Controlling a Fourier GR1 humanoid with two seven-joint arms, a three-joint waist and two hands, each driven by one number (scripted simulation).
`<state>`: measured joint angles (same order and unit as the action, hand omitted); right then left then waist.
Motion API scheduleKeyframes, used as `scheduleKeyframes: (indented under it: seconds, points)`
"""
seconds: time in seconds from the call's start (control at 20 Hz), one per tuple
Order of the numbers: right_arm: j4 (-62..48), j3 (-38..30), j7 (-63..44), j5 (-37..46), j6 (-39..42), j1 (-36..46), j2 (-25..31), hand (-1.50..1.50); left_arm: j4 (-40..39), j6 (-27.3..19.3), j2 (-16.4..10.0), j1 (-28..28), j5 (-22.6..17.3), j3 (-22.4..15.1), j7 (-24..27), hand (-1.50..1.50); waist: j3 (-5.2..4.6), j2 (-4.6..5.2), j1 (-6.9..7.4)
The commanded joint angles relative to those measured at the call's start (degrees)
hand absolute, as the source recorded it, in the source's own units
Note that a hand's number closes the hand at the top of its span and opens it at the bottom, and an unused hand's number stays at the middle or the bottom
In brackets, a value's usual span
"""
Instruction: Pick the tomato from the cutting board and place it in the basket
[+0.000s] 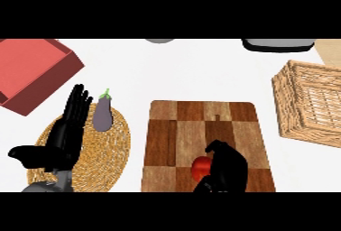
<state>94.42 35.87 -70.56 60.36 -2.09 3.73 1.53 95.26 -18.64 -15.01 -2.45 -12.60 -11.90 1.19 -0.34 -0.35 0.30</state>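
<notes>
The red tomato (199, 168) sits on the wooden cutting board (190, 126), near the bottom of the frame. The right hand (228, 166) is right on it. Its black fingers (217, 146) are bent over the tomato and hide its right side. Only the left part of the tomato peeks out. I cannot tell if the tomato is off the board or resting on it.

The cutting board has light and dark brown squares. It lies in the lower middle of the frame on a white table (193, 67).

The wicker basket (293, 113) is at the right side of the frame, well apart from the tomato.

The left hand (63, 140) is at the lower left, open, with its fingers straight and holding nothing. It is over a round woven mat (110, 155). A purple eggplant (103, 115) lies on the mat, just beside those fingers.

A red box (30, 72) is in the upper left. Two grey things (276, 43) show at the top edge.
</notes>
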Motion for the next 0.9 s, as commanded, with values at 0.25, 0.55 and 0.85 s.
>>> scheduleKeyframes:
  seconds: [0.25, 0.55, 0.85]
  points:
    - [-6.03, 3.43, -12.42, 1.23, -0.9, 3.78, -1.46, 1.5, 0.32, 1.03, 0.53, 1.69, 0.7, 0.78, 1.2, 0.0, 0.31, 0.35, 0.41]
    - [-9.01, -0.28, 6.55, 1.34, 0.79, 3.06, 1.05, 1.5, -0.87, 0.44, 2.96, -0.45, 3.22, 0.78, 0.29, 0.0, 0.34, 0.35, -0.21]
    - [-11.12, 1.92, 33.05, -3.42, -2.85, 3.47, 13.7, 1.5, -2.02, 2.03, 2.13, 0.21, 1.7, 1.31, 1.37, 0.0, 0.38, 0.52, 0.04]
